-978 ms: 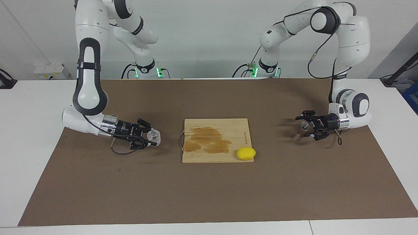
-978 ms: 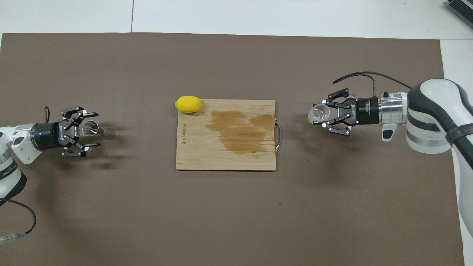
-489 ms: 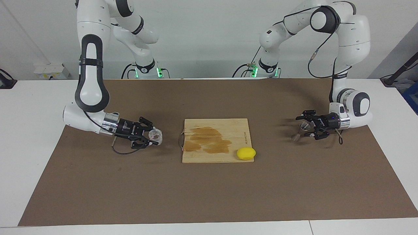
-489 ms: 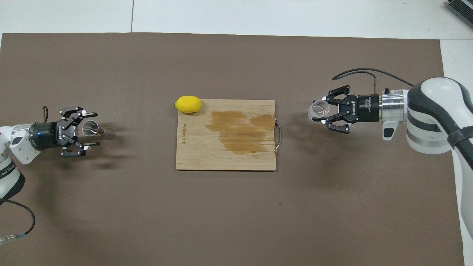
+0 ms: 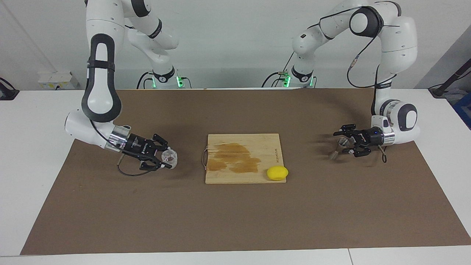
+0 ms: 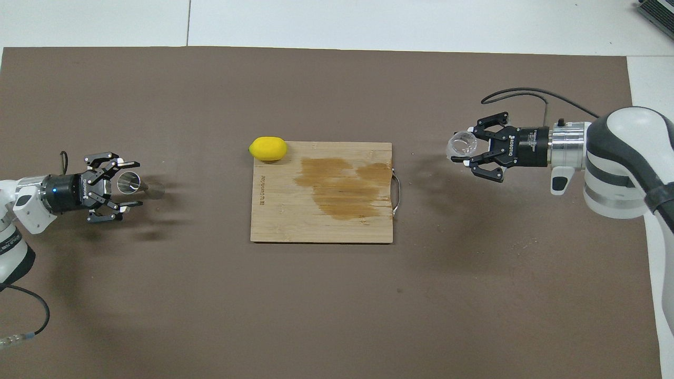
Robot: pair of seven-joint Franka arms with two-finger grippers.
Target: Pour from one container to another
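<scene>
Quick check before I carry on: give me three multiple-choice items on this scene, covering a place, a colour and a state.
1. Where is the lemon? A at a corner of the cutting board; B inside the jigger; C under an arm.
2. The jigger is: A red; B silver; C blue.
3. The glass cup is: A lying on the board; B stacked on the lemon; C gripped by the right gripper.
Answers: 1 A, it overlaps that corner; 2 B, shiny metal; 3 C, that gripper is shut on it.

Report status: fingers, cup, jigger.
Right gripper shut on cup. Left gripper around jigger, grip unclear. Board and lemon lie between them.
</scene>
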